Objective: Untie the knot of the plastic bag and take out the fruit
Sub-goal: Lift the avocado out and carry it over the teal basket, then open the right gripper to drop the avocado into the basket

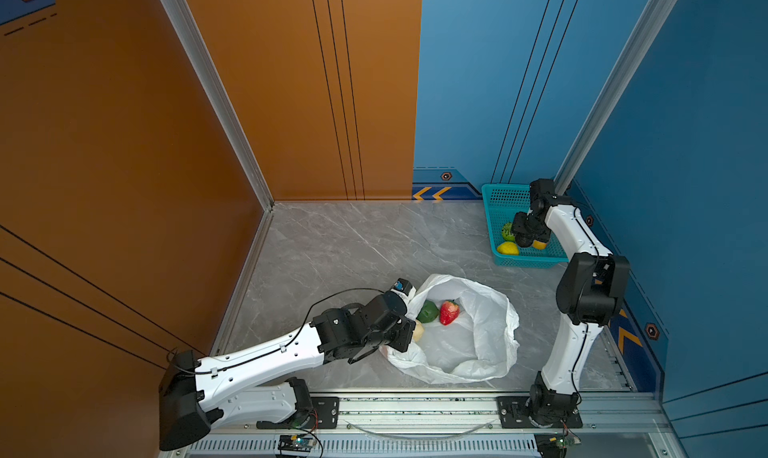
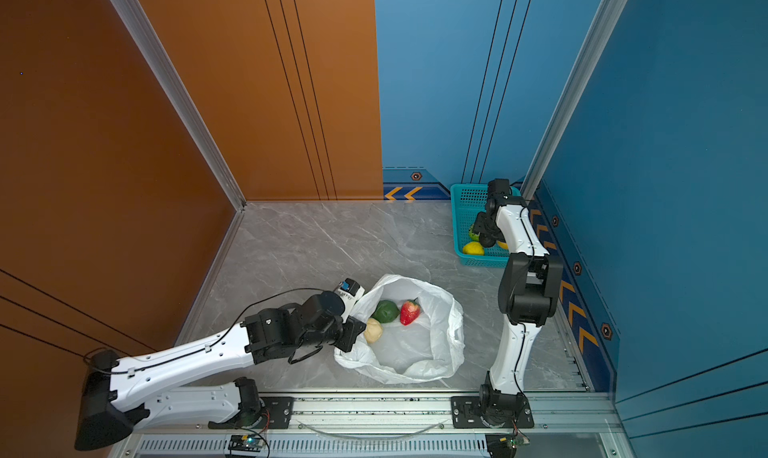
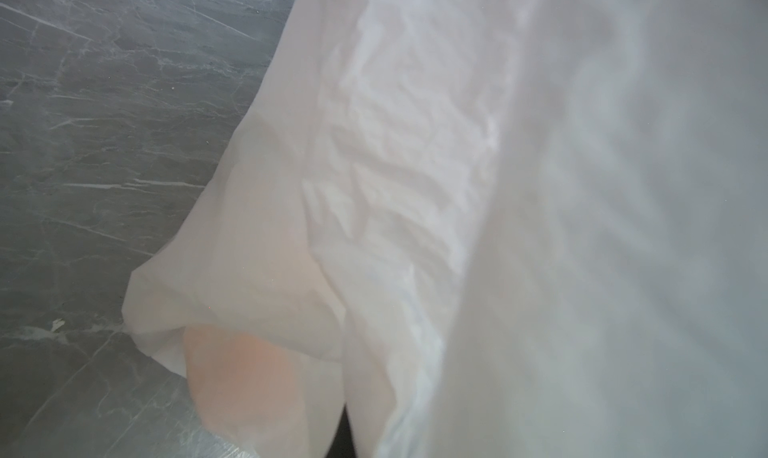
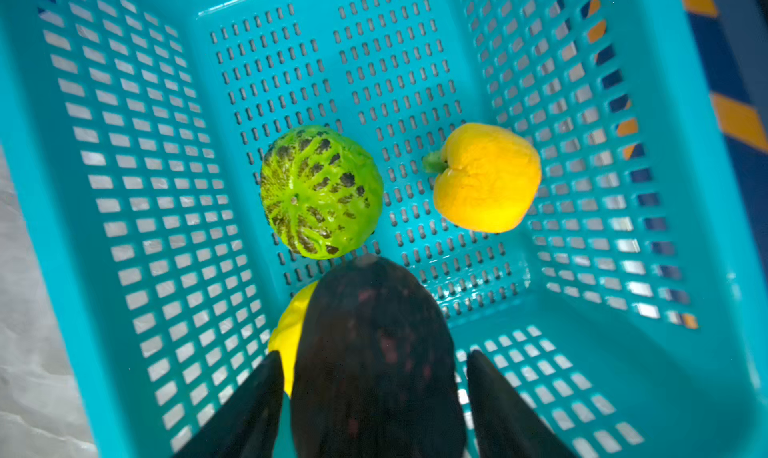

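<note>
The white plastic bag [image 1: 478, 344] [image 2: 428, 352] lies with its mouth wide open; no knot shows. Inside it lie a green fruit [image 1: 428, 312], a red one [image 1: 449, 312] and a cream one [image 2: 373, 330]. My left gripper [image 1: 406, 334] [image 2: 353, 331] is shut on the bag's left rim; in the left wrist view the plastic [image 3: 415, 186] covers its fingers. Over the teal basket [image 1: 503, 202] [image 4: 124, 186], my right gripper [image 1: 525, 238] [image 4: 372, 353] is open. A dark avocado [image 4: 374, 310] sits between its fingers with a gap on each side.
In the basket lie a striped green melon ball [image 4: 320, 192], a yellow lemon [image 1: 508, 248] [image 4: 291, 331] and an orange-yellow fruit [image 4: 486, 177]. The basket stands in the back right corner against the blue wall. The grey marble table [image 1: 332, 248] has a metal rail along its front.
</note>
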